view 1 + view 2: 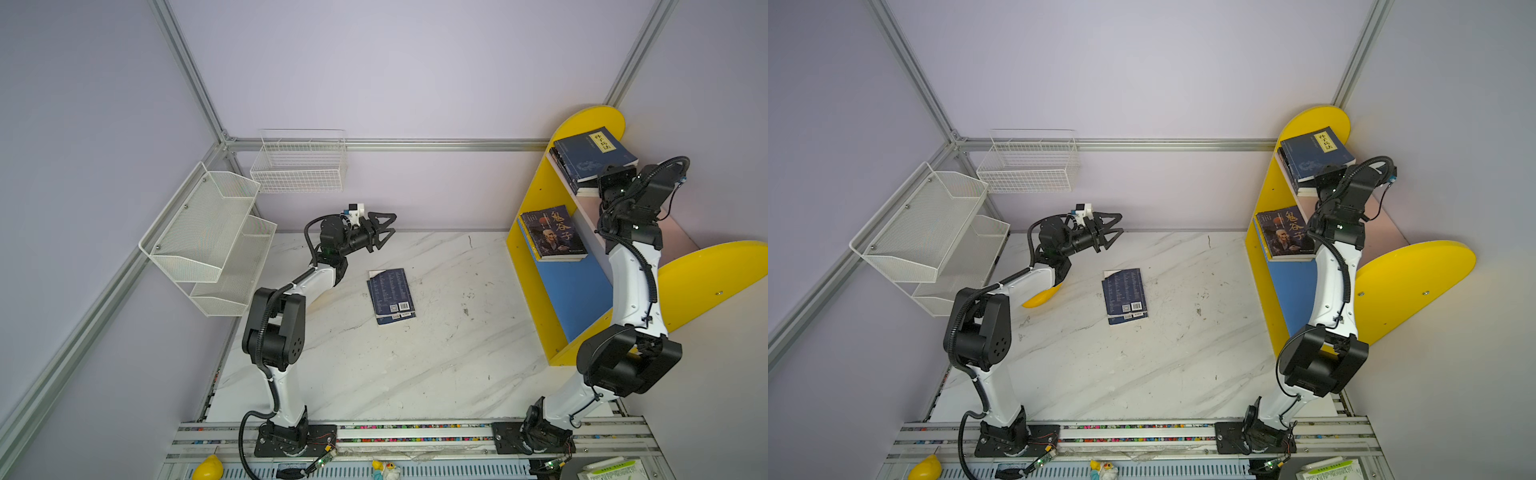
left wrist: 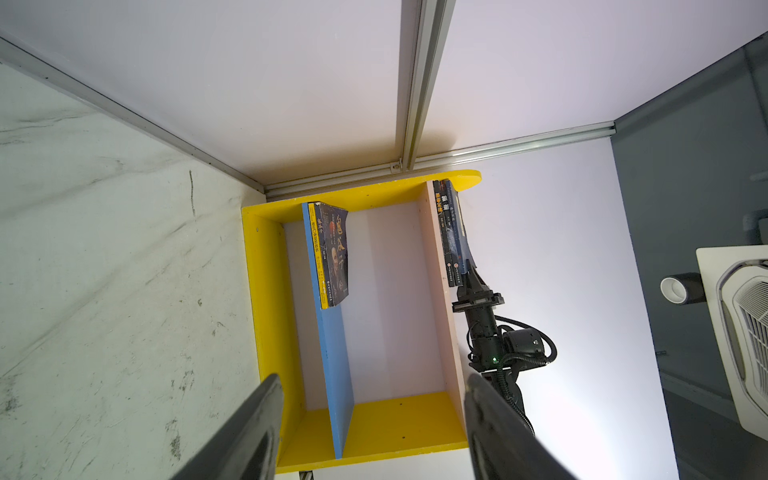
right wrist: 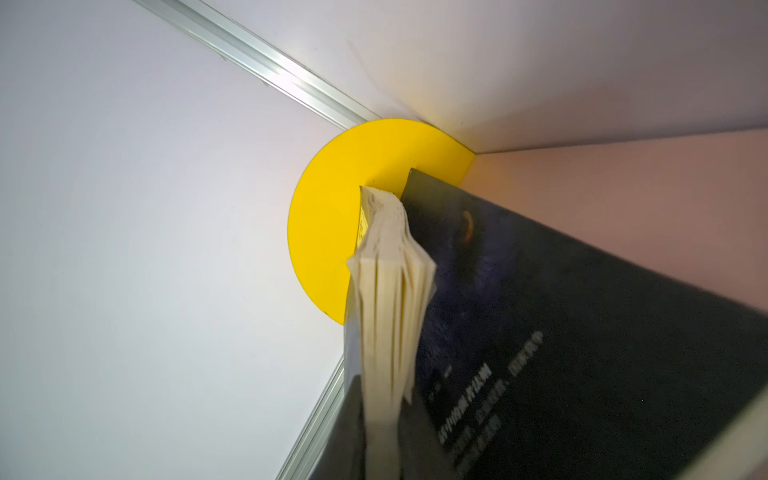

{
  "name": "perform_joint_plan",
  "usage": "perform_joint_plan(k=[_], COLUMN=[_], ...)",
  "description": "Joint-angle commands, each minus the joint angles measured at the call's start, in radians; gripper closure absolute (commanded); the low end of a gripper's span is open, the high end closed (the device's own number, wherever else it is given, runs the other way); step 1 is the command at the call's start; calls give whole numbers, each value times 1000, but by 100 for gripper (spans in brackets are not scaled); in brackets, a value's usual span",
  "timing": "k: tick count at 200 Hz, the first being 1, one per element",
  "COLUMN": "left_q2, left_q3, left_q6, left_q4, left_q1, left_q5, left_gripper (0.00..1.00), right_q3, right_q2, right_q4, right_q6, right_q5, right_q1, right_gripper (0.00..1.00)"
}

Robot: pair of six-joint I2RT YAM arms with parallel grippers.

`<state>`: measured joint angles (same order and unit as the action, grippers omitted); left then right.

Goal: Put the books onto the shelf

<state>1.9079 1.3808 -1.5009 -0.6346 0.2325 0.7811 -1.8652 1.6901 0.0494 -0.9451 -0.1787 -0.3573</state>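
Note:
The shelf (image 1: 536, 266) stands at the right, with yellow side panels, a pink upper board and a blue lower board. One of the books, navy (image 1: 391, 296), lies face down mid-table. A dark book (image 1: 552, 232) lies on a thin stack on the blue board. A navy book with a yellow label (image 1: 594, 151) tops the stack on the pink board. My right gripper (image 2: 469, 270) is shut on that book's near corner; its pages (image 3: 390, 291) fan out from the pinch in the right wrist view. My left gripper (image 1: 384, 232) hangs open and empty above the table's back.
A white mesh tiered rack (image 1: 208, 237) and a white wire basket (image 1: 299, 162) hang on the walls at back left. A yellow banana (image 1: 1042, 297) lies on the table under my left forearm. The rail (image 1: 415, 432) with both arm bases runs along the front.

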Motion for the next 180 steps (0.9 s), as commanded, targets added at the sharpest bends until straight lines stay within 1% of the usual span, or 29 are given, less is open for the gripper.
perform_joint_plan(k=[1, 54, 79, 92, 115, 140, 180], left_q2=[0, 0, -1, 1, 6, 9, 17], left_q3=[-9, -9, -9, -9, -5, -1, -1], left_q6=[-3, -3, -2, -2, -3, -5, -7], left_q4=[-43, -43, -43, -45, -45, -45, -45], left_q1=[8, 9, 8, 8, 7, 7, 9], left_q5=[9, 7, 4, 4, 4, 6, 6], left_gripper=[32, 32, 32, 32, 32, 32, 32], right_q3=[1, 67, 90, 86, 55, 56, 24], right_q2=[7, -42, -67, -66, -35, -23, -15], right_q4=[-22, -92, -130, -133, -105, -102, -60], right_q6=[-12, -73, -100, -104, -95, -92, -71], right_q5=[5, 90, 116, 114, 84, 50, 42], right_q1=[8, 8, 8, 8, 8, 9, 17], right_gripper=[85, 89, 90, 90, 89, 89, 89])
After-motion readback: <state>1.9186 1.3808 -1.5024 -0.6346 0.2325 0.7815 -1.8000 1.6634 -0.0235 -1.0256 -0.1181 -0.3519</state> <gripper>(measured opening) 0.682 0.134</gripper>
